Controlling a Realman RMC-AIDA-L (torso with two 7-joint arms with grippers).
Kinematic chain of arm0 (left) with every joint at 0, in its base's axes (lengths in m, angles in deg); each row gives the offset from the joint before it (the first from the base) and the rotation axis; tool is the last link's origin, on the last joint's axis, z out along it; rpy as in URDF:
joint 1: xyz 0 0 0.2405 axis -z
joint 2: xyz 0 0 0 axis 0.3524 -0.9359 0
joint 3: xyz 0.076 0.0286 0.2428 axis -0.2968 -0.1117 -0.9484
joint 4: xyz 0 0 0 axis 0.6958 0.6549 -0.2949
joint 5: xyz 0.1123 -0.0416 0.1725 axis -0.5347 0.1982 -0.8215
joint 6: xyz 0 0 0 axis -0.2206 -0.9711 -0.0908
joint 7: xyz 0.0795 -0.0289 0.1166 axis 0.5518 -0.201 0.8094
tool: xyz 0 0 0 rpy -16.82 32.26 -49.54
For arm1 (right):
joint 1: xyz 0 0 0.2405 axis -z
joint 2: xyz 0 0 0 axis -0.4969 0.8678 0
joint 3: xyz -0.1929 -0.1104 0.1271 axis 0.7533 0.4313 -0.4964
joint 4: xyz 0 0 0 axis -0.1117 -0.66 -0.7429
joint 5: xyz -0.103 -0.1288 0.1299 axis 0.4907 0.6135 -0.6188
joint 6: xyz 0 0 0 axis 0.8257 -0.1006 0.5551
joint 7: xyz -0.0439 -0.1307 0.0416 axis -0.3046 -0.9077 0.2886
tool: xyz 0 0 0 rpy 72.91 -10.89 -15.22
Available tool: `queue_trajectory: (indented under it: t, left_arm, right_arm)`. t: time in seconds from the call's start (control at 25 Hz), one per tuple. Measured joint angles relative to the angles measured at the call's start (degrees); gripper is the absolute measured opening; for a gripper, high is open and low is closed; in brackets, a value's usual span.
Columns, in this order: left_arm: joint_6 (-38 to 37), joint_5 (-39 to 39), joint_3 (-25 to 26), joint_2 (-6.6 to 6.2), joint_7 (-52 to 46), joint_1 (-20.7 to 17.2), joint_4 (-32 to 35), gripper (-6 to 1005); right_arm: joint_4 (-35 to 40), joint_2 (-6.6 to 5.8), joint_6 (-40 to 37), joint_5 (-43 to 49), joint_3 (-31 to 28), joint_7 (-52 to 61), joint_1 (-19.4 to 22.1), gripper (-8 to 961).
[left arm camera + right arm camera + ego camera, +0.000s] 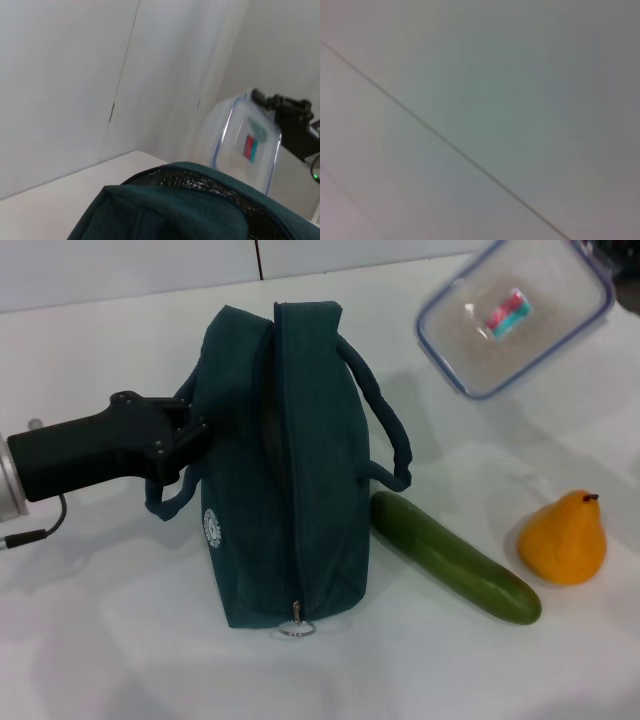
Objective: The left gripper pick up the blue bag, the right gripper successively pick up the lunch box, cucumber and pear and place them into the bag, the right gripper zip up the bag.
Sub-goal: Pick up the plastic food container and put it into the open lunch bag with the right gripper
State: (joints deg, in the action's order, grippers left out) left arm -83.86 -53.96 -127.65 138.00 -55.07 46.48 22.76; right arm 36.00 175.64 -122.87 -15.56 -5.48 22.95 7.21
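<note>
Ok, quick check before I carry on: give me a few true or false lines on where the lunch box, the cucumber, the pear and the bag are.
1. The lunch box is up in the air, tilted. True.
2. The cucumber is inside the blue bag. False: it lies on the table, one end against the bag's side.
3. The pear sits on the table beyond the cucumber, away from the bag. True.
4. The left gripper is parked far from the bag. False: it is at the bag's handle.
5. The right gripper is at the lunch box's edge. True.

Lunch box [515, 315] motion-blurred, corner cut off at the frame's top edge.
</note>
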Motion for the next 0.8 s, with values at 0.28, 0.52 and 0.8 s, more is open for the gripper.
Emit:
queue_trajectory:
  t: [0.28, 0.52, 0.8]
  left_arm:
    - [0.0, -0.41, -0.4, -0.08, -0.35, 0.35, 0.01, 46]
    - [-0.01, -0.67, -0.55, -0.03, -0.35, 1.03, 0.03, 46]
    - [-0.02, -0.76, -0.71, 0.16, -0.27, 1.81, 0.03, 46]
  right_arm:
    - [0.09, 0.12, -3.47, -0.56, 0.58, 3.0, -8.09, 154]
    - [0.12, 0.45, -2.81, -0.48, 0.85, 5.04, -15.81, 164]
    - [0.14, 0.45, 2.54, -0.38, 5.91, 6.35, -22.1, 177]
